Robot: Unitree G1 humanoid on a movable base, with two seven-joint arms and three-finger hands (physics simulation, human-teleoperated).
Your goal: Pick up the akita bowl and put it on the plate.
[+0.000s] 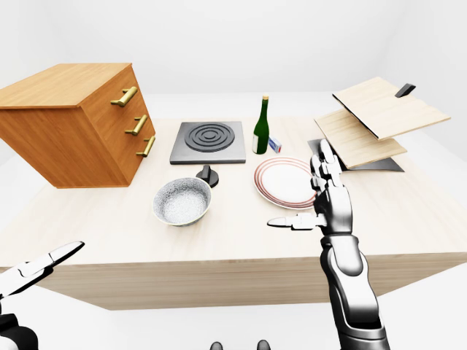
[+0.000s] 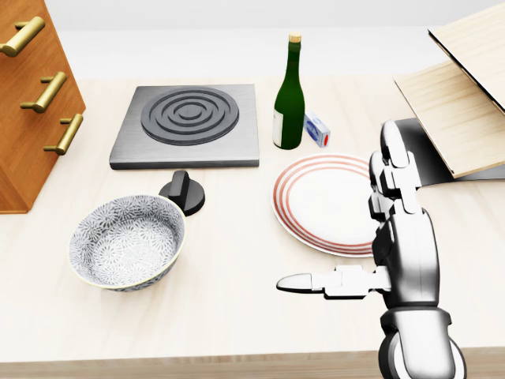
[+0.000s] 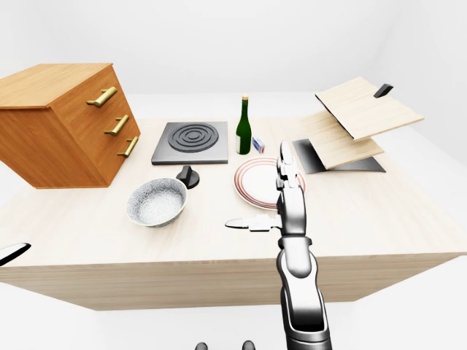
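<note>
The akita bowl (image 2: 126, 242), grey-white patterned with a pale rim, sits upright on the table at the lower left of the head view. The white plate (image 2: 325, 202) with red rings lies to its right. My right hand (image 2: 347, 229) hovers open over the plate's right edge, fingers (image 2: 390, 162) pointing up the view and thumb (image 2: 304, 282) stretched left. It holds nothing and is well apart from the bowl. My left hand (image 1: 40, 266) shows at the lower left of the left-eye view, below the table edge, fingers spread open.
A green wine bottle (image 2: 289, 99) and a small blue-white box (image 2: 317, 129) stand above the plate. A dark hotplate (image 2: 188, 124) with its knob (image 2: 183, 192) lies above the bowl. A wooden drawer cabinet (image 2: 31, 95) stands at left, a wooden rack (image 2: 461, 95) at right.
</note>
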